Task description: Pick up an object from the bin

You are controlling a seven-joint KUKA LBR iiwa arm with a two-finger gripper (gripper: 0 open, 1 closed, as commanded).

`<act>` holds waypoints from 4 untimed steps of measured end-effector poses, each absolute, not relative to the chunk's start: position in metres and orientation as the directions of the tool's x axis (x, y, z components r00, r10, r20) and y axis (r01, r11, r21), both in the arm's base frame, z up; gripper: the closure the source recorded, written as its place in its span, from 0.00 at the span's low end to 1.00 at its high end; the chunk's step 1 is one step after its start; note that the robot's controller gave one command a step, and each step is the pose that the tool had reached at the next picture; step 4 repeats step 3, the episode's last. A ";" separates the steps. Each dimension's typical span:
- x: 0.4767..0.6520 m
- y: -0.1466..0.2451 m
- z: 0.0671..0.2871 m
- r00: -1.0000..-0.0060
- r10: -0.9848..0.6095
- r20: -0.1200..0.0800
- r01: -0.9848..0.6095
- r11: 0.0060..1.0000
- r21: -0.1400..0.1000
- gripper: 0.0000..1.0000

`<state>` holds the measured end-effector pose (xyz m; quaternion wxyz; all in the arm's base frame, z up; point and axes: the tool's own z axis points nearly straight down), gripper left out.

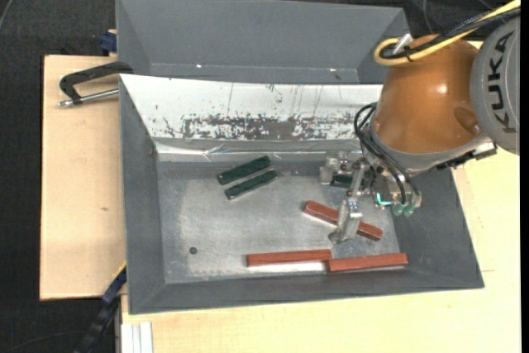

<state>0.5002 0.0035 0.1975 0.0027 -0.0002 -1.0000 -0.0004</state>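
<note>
My gripper (pixel 349 226) hangs low in the right part of the bin, right over the middle of a short red-brown bar (pixel 320 212). That bar lies slanted on the bin floor, and its ends stick out on both sides of the gripper. Just in front of it, along the near wall, lie two long red bars end to end: both red bars are plain.
Two dark green bars (pixel 246 176) lie side by side and slanted at the middle back of the floor. A small dark speck (pixel 193 251) sits at the front left. The arm's orange cover and cables hang over the bin's right rear corner.
</note>
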 end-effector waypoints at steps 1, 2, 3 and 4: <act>0.528 -0.027 0.066 -0.993 0.122 0.004 0.122 0.993 0.001 0.00; 0.529 -0.027 0.071 -0.993 0.121 -0.001 0.121 0.993 0.001 1.00; 0.520 0.029 0.224 -0.996 0.087 -0.013 0.087 0.996 0.004 1.00; 0.520 0.029 0.224 -0.996 0.087 -0.013 0.087 0.996 0.004 1.00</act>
